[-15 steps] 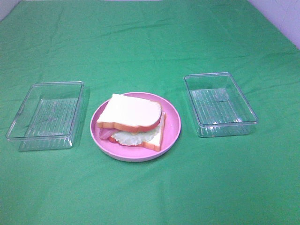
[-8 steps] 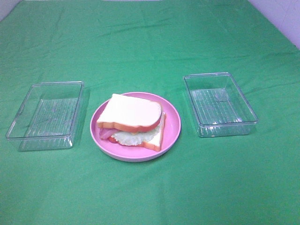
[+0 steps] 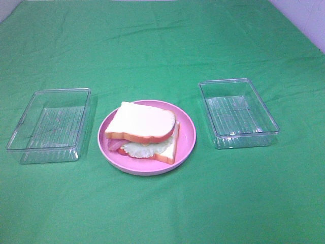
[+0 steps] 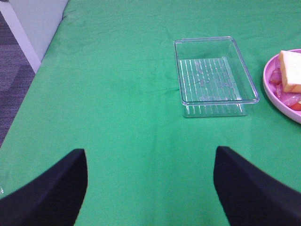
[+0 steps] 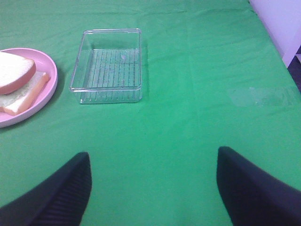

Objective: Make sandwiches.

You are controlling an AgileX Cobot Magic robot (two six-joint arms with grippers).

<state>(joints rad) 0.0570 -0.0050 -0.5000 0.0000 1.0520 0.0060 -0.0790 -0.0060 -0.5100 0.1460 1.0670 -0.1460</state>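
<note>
The sandwich (image 3: 143, 133) rests on the pink plate (image 3: 186, 136), with a clear tray (image 3: 46, 124) on either side. Both my jaws stand apart, holding nothing, above the bench (image 3: 162, 46).

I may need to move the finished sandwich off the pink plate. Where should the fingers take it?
Probably across the whole sandwich from above, pinching its two long crust sides. The layers are loose and the top slice sits skewed, so a side pinch should keep them together; the plate rim blocks a low approach.
</note>
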